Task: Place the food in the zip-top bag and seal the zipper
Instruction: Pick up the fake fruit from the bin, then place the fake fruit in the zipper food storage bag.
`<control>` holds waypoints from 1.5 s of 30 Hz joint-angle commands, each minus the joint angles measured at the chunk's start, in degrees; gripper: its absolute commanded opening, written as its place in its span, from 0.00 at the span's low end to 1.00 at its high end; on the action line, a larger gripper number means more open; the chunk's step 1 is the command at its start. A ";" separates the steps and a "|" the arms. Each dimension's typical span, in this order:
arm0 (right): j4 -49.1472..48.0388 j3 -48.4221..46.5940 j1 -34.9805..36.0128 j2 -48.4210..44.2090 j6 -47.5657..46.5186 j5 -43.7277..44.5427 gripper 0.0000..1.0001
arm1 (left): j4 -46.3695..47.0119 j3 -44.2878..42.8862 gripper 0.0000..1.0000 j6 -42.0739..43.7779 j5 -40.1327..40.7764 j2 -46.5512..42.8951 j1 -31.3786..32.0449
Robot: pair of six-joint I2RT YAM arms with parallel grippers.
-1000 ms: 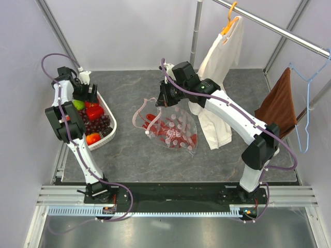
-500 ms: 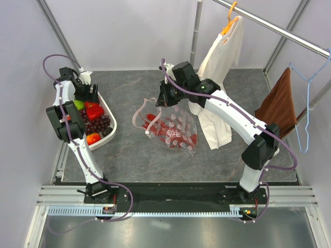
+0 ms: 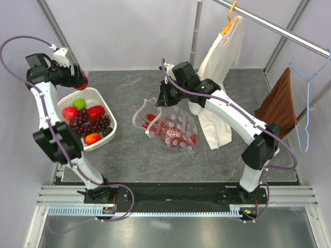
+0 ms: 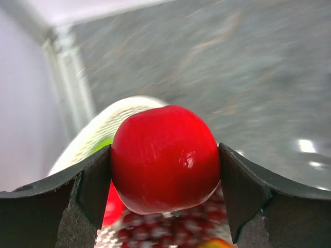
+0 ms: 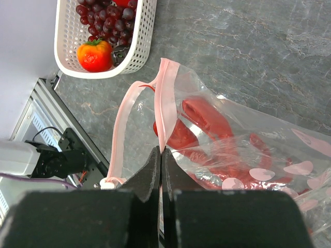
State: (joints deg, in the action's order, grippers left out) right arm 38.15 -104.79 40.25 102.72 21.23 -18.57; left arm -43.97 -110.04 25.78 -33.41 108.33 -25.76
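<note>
- The red apple (image 4: 163, 150), smooth, glossy and round, sits clamped between the left gripper's (image 4: 164, 170) dark, grainy jaws, above the far rim of the white oval mesh basket (image 3: 113, 120).
- The zip-top bag (image 3: 178, 129), clear, floppy and dotted, lies right of the basket, with red chilli peppers (image 5: 199, 116) inside.
- The right gripper (image 5: 161, 155) is pinched tight on the pink zipper (image 5: 166, 93). Its arm is stretched forward.

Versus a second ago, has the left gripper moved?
Yes. The left gripper, clamped on a round red fruit, has come up out of the white basket and shifted left and back, now past the basket's far rim.
</note>
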 commanded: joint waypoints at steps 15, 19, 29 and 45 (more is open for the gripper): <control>-2.47 -1.29 -1.14 -1.91 0.91 -4.28 0.00 | 11.36 35.77 0.59 -13.82 -18.98 -36.80 33.57; -2.64 -1.12 -1.23 -2.61 1.18 -5.16 0.00 | 13.02 37.44 0.59 -16.98 -15.03 -33.81 38.23; -2.91 -0.85 -1.93 -3.14 1.97 -6.13 0.00 | 12.86 32.35 1.00 -24.63 -16.04 -30.98 36.32; -3.08 -0.32 -2.90 -3.22 2.58 -6.92 0.00 | -31.27 14.86 0.90 22.37 -8.52 -16.87 0.90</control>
State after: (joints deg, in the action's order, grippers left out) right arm 37.26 -104.79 37.50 102.06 22.96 -24.38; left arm -63.48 -92.86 30.94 -47.88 83.70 -20.29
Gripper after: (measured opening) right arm 0.010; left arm 0.913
